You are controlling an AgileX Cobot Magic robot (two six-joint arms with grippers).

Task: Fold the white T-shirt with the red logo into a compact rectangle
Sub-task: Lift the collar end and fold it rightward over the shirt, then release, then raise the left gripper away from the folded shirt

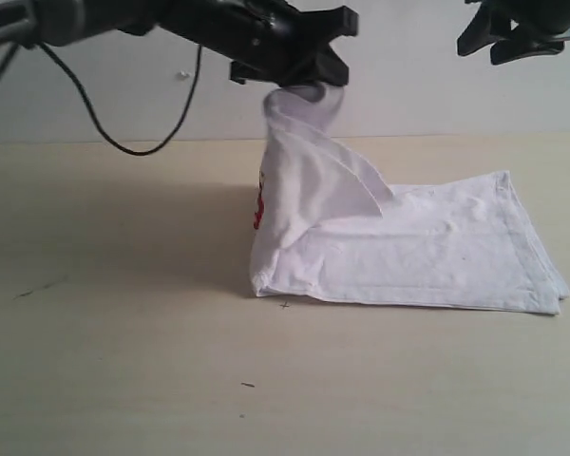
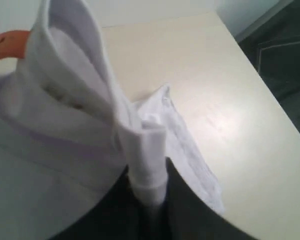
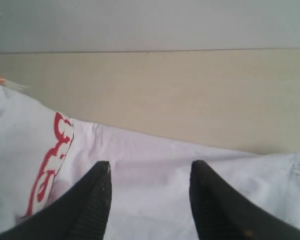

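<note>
Folding under way: left fingers [image 1: 309, 68] pinch an edge of the white T-shirt [image 1: 408, 261], lifted off the bench [image 1: 123, 332]; right fingers [image 3: 92, 200] hover spread, empty. Next, probably carry that edge across and lay it flat.

The white cloth T-shirt [image 1: 427, 256] looks soft, matt and creased; its red-edged logo [image 3: 49, 167] looks fuzzy. The pale wooden table [image 1: 123, 332] is smooth and faintly glossy. The right gripper [image 3: 151, 165] has ribbed matt-black pads [image 3: 92, 210].

You had: left arm [image 1: 218, 28], black, glossy housing, one thin black cable [image 1: 138, 152] trailing; right gripper [image 3: 150, 170], black, ribbed pointed fingers [image 3: 92, 205].
</note>
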